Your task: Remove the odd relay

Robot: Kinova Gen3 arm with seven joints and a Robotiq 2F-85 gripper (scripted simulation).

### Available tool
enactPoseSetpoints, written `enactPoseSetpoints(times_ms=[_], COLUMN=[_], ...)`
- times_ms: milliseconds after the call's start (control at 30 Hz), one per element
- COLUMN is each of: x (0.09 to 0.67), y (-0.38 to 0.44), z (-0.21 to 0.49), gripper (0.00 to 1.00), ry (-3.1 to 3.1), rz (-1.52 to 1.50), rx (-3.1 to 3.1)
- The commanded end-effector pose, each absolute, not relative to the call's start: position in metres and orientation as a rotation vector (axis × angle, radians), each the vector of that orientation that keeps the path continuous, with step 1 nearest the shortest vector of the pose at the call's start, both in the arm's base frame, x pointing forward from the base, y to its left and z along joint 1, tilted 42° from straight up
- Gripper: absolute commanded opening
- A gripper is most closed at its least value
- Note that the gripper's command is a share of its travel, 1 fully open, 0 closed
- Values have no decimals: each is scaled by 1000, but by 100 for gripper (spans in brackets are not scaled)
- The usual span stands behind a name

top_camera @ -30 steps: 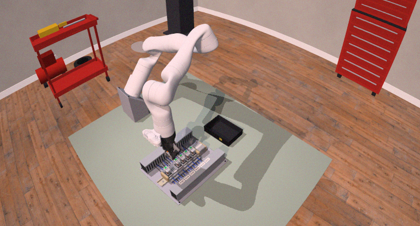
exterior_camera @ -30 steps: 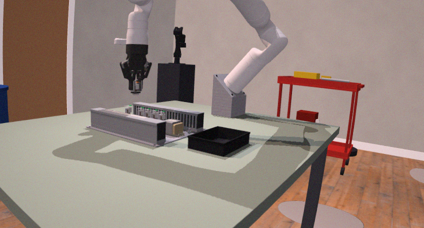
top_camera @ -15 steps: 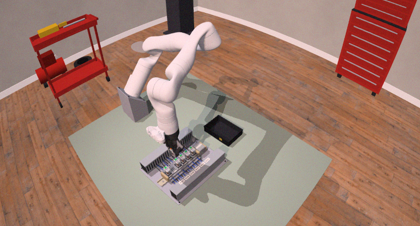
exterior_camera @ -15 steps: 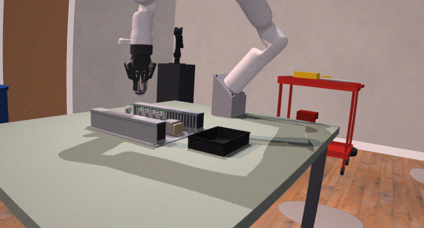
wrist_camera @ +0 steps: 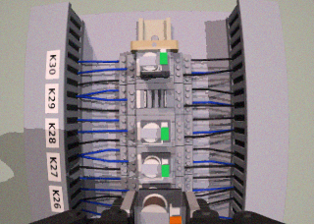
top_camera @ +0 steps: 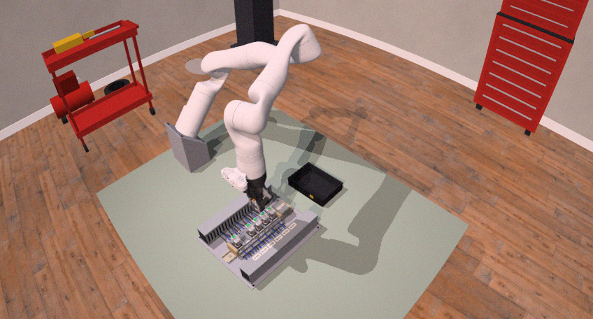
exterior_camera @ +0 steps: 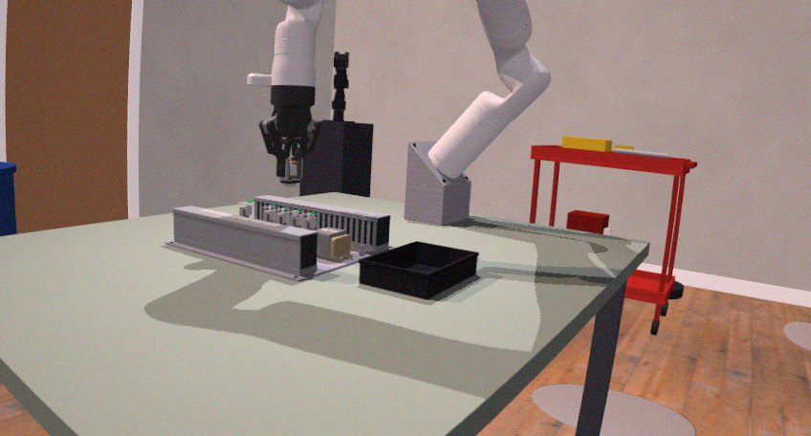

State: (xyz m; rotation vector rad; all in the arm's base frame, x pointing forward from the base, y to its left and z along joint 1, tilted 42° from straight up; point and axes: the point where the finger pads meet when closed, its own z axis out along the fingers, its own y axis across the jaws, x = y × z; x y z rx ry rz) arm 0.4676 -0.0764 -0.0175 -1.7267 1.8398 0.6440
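My gripper (top_camera: 254,202) (exterior_camera: 293,173) (wrist_camera: 160,205) is shut on a clear relay with an orange button (exterior_camera: 294,166). It holds the relay in the air, well above the grey relay panel (top_camera: 287,240) (exterior_camera: 238,238) (wrist_camera: 262,81). Several relays with green buttons (top_camera: 248,225) (exterior_camera: 284,211) (wrist_camera: 156,133) stand in their sockets along the panel's middle row. One socket (wrist_camera: 153,97) in that row is empty. The black parts tray (top_camera: 305,193) (exterior_camera: 398,281) is empty and stands on the table beside the panel's end, apart from the gripper.
The arm's grey base block (top_camera: 189,149) (exterior_camera: 432,190) stands at the back of the table. A tan block (exterior_camera: 339,244) (wrist_camera: 155,34) sits at the panel's end near the tray. A red cart (top_camera: 95,78) (exterior_camera: 614,204) and a red tool cabinet (top_camera: 528,54) stand on the floor.
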Motion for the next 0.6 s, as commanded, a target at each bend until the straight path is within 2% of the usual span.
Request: enactPoseSetpoints(times_ms=[0,567], x=[473,476], y=[-59,20], z=[2,73], gripper=[0,0], ry=[1822,1822], rz=[630,630], rx=[-1741,-1741])
